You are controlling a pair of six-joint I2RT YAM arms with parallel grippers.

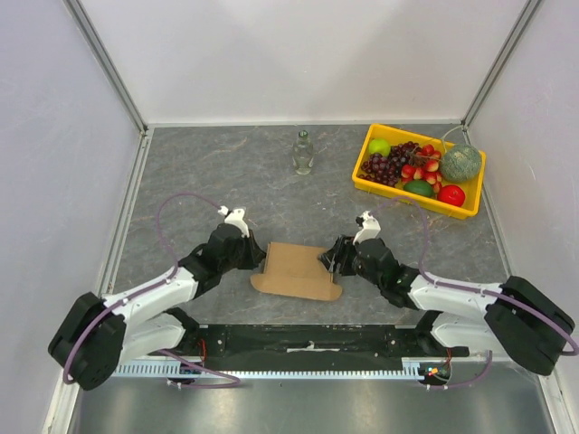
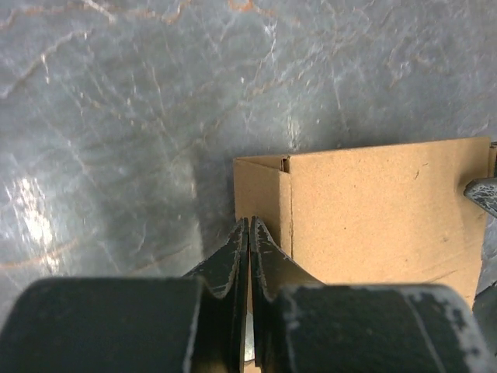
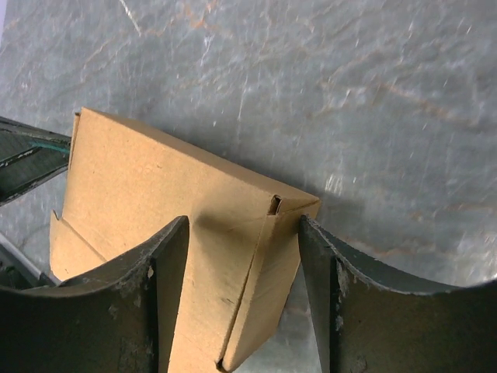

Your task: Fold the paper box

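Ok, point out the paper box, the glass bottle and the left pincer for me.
paper box (image 1: 297, 269): top external view, middle of its brown top face.
glass bottle (image 1: 303, 154): top external view, its clear body.
left pincer (image 2: 248, 233): left wrist view, between its shut fingertips.

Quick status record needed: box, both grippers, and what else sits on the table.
box: brown cardboard box, partly folded, lying between the two arms
left gripper: left gripper shut at the box's left edge; grip on cardboard unclear
right gripper: right gripper open, fingers either side of the box's right end
other items: glass bottle; yellow fruit tray at far right
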